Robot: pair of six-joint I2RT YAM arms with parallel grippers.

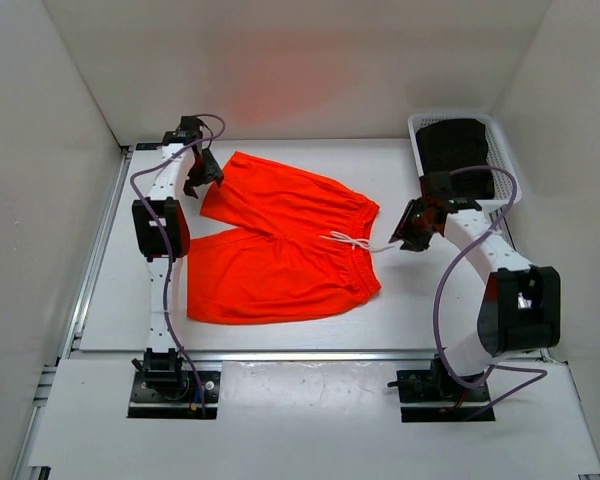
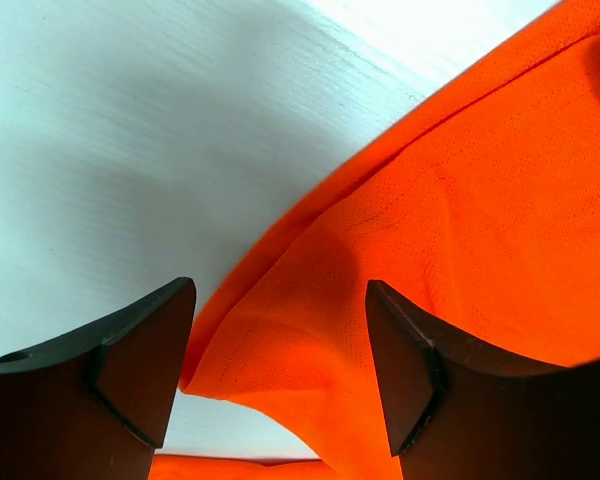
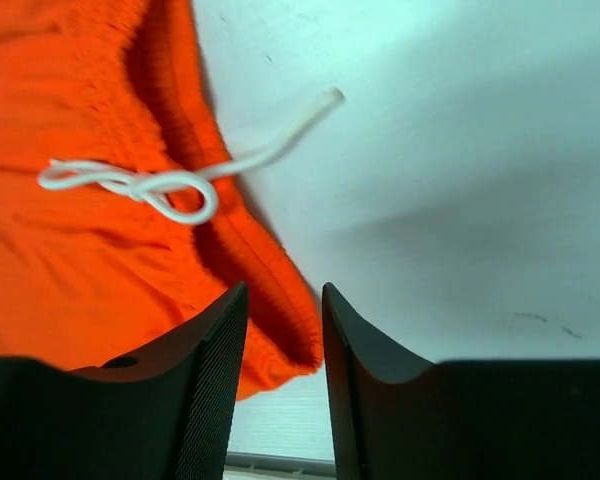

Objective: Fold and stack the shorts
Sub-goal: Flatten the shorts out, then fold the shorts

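shorts (image 1: pixel 280 245): you have them lying flat on the white table (image 1: pixel 430 310) between the two arms, waistband toward the right, both legs splayed out to the left.
far leg (image 1: pixel 270 190): its hem corner sits up by your left arm and is a little rumpled.
left gripper (image 2: pixel 280 300): your fingers stand wide apart over that hem corner. a fold of orange fabric lies between them, but neither finger presses on it.
right gripper (image 3: pixel 285 300): only a narrow gap between the fingers, the waistband's corner and bare table showing through it, nothing held.
waistband (image 3: pixel 235 235): its gathered edge runs just beside your right gripper. you cannot tell whether they touch.
drawstring (image 3: pixel 170 182): white, knotted in a loop on the waistband, one loose end trailing onto the table.
basket (image 1: pixel 502 150): white, at the far right corner, dark cloth (image 1: pixel 455 145) inside, well apart from the shorts.
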